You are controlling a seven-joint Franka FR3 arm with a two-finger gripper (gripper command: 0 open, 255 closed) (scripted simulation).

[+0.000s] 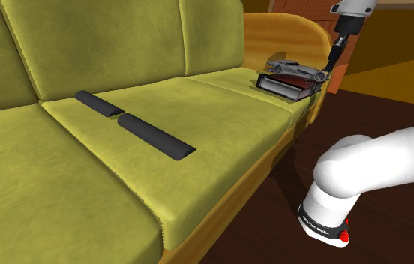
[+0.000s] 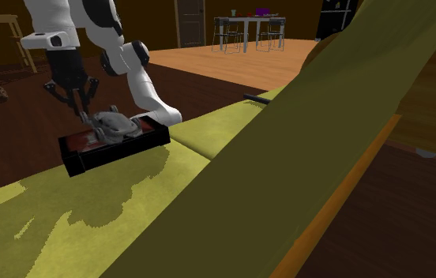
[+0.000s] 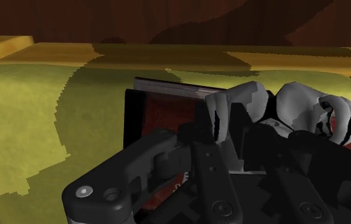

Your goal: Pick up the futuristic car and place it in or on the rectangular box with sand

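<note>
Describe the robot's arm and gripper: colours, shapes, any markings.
The arm is made of smooth, rounded white links with dark grey joints. One link ends in a black band bearing small white lettering, too small to read, next to a red dot. The gripper is all black, built of hinged bars with round pivot pins.

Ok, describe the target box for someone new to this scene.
On the yellow-green sofa, go to the end by the wooden armrest. There sits a low dark-walled rectangular box, reddish inside. Unlike the two dark bars mid-sofa, it carries a grey car.
</note>
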